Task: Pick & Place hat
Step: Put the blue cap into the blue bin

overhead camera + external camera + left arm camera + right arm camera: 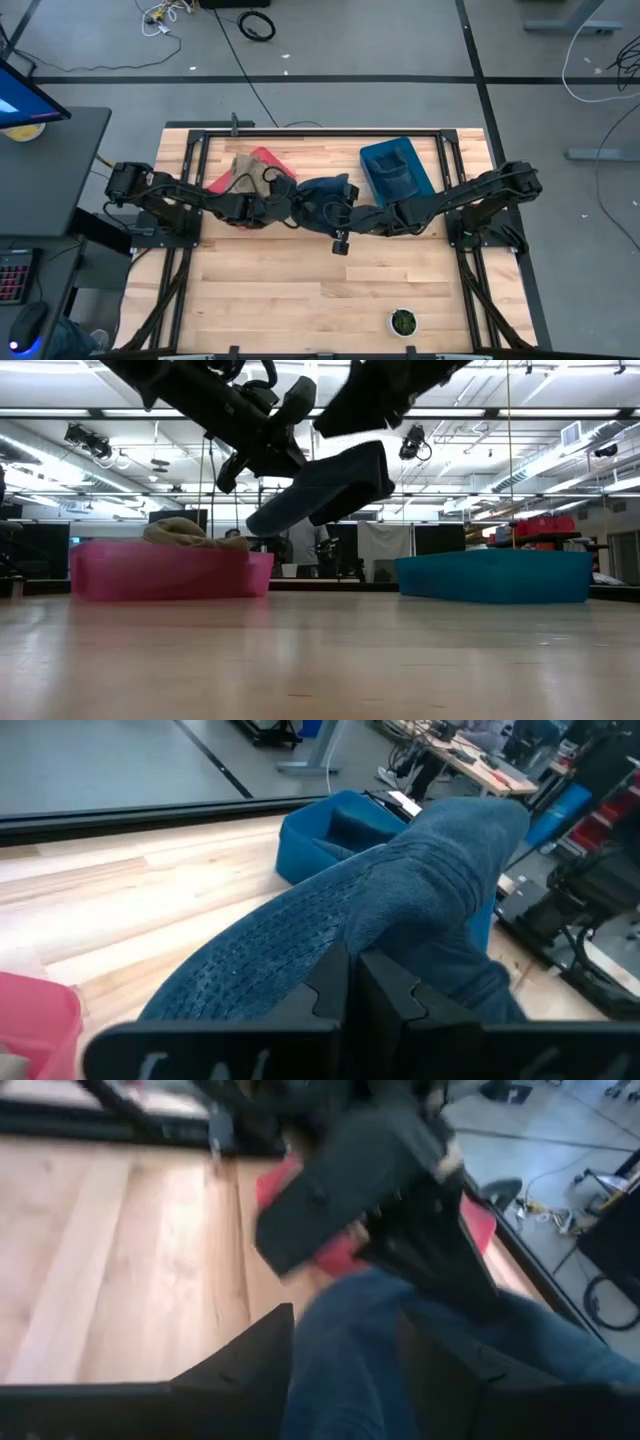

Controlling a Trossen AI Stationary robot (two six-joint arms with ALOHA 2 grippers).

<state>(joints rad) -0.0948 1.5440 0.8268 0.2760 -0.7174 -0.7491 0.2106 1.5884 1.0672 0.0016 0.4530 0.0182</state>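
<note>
The dark blue knit hat (322,197) hangs in the air between the two claws, well above the wooden table (300,290), with clear space under it in the low view. The left gripper (350,982) is clenched on the hat's fabric, fingers pressed together. The right gripper (345,1342) has its fingers partly open with the hat's cloth lying between them; whether they touch it cannot be told.

Behind the left gripper sits the pink bin (262,172), holding a tan cloth (180,530). Beyond the hat, on the right gripper's side, stands the blue bin (396,168), near the table's far edge. The near half of the table lies open, save a small green-topped object (403,322) too small to identify.

The right wrist view is blurred, and the left arm's wrist hides much of the pink bin there.
</note>
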